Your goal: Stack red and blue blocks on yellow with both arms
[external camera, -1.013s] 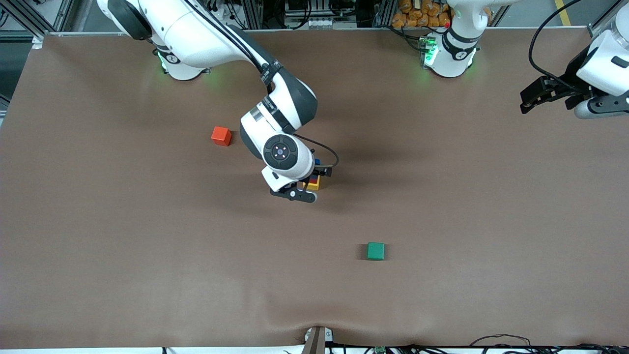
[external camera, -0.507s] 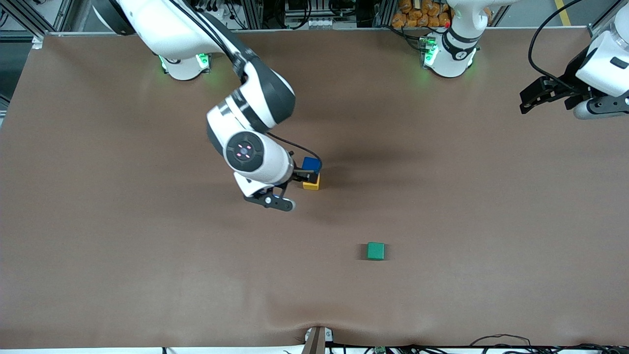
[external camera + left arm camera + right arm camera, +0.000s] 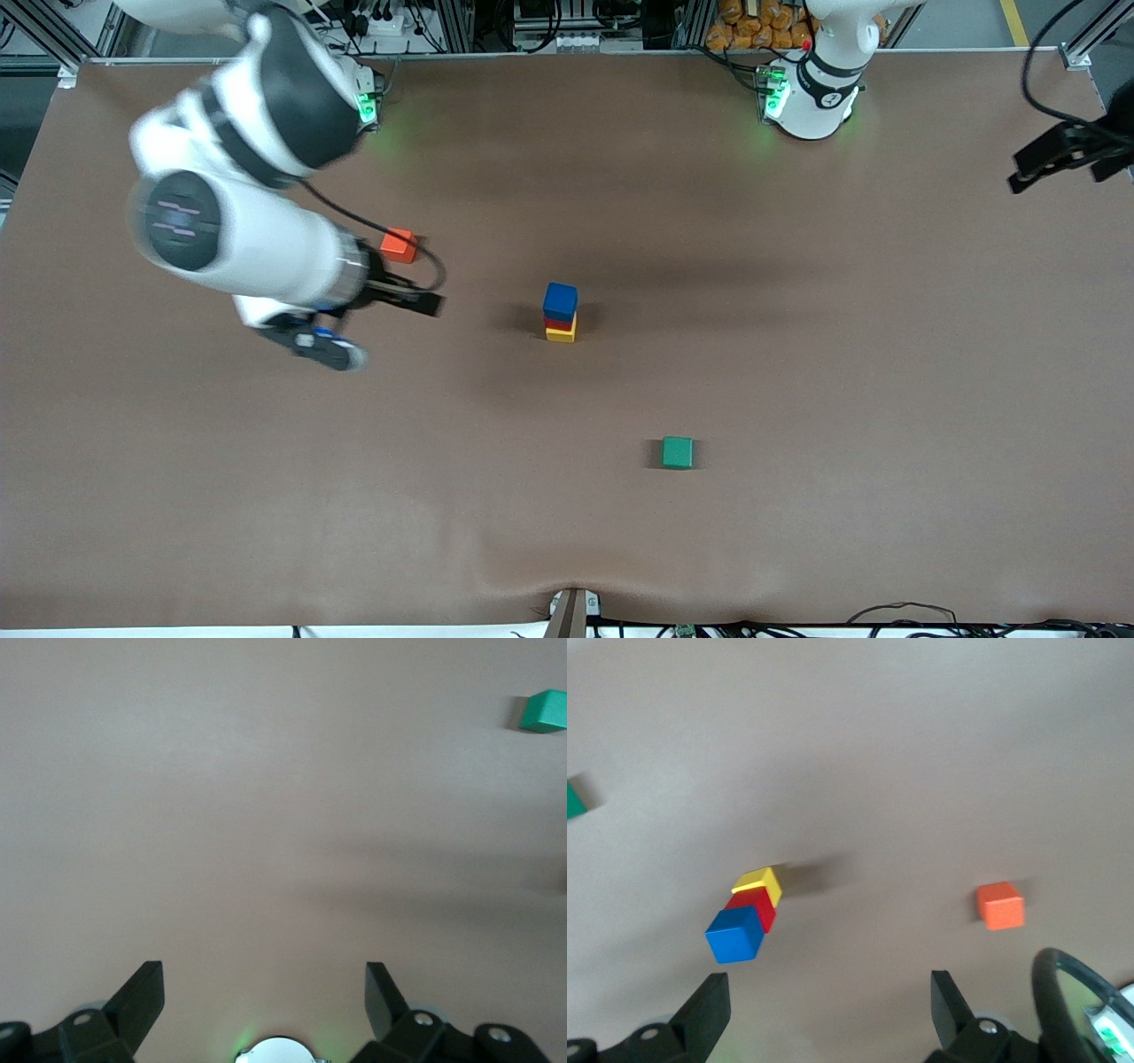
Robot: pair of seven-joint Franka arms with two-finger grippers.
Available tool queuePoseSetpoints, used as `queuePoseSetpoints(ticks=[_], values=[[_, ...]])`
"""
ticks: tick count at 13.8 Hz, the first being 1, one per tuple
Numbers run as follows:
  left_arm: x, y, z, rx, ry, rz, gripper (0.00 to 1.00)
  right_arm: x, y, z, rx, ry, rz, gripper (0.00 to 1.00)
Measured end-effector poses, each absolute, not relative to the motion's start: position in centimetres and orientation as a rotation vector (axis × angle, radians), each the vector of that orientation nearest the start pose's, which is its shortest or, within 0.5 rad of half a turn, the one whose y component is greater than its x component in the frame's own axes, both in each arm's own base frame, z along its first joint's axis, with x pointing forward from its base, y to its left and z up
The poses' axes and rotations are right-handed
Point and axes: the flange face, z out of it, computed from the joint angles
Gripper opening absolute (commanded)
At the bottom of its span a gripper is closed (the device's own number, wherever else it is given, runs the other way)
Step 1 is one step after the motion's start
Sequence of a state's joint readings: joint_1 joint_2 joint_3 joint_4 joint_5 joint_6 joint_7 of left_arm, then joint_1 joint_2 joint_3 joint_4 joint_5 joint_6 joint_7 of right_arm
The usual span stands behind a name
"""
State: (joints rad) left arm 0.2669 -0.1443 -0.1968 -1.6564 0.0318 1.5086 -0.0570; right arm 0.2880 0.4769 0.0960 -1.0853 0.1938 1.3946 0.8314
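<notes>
- Blue block [image 3: 560, 300] on red block [image 3: 558, 323] on yellow block [image 3: 561, 334], mid-bench.
- Right tool [image 3: 390, 301], open and empty, over the bench toward the right arm's end, nearer the stack.
- Left tool [image 3: 1054, 159], open, waits at the bench's edge.

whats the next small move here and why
Probably just park the right end effector, open and empty over the table near the orange-red cube. The blue block sits on the red block on the yellow block, so the stack looks done. The left end effector waits open at its table end.
</notes>
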Motion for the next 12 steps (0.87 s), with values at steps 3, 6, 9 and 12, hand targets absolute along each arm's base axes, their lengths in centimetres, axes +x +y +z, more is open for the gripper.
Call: queuePoseSetpoints(ticks=[3, 6, 9, 12], values=[[50.3, 2.8, 65.3, -3.075, -0.189, 0.011, 1.0, 62.2, 17.8, 57.8, -2.946, 0.61, 0.409, 1.0], [50.4, 0.5, 65.2, -3.074, -0.124, 0.013, 1.0, 62.6, 9.3, 60.7, -2.988, 0.508, 0.299, 1.0], [50.4, -2.6, 65.1, -3.068, -0.047, 0.014, 1.0, 61.7, 2.6, 63.8, -3.102, 0.4, 0.174, 1.0], [50.4, -2.8, 65.1, -3.068, -0.042, 0.013, 1.0, 59.6, 1.1, 67.1, -3.148, 0.306, 0.094, 1.0]])
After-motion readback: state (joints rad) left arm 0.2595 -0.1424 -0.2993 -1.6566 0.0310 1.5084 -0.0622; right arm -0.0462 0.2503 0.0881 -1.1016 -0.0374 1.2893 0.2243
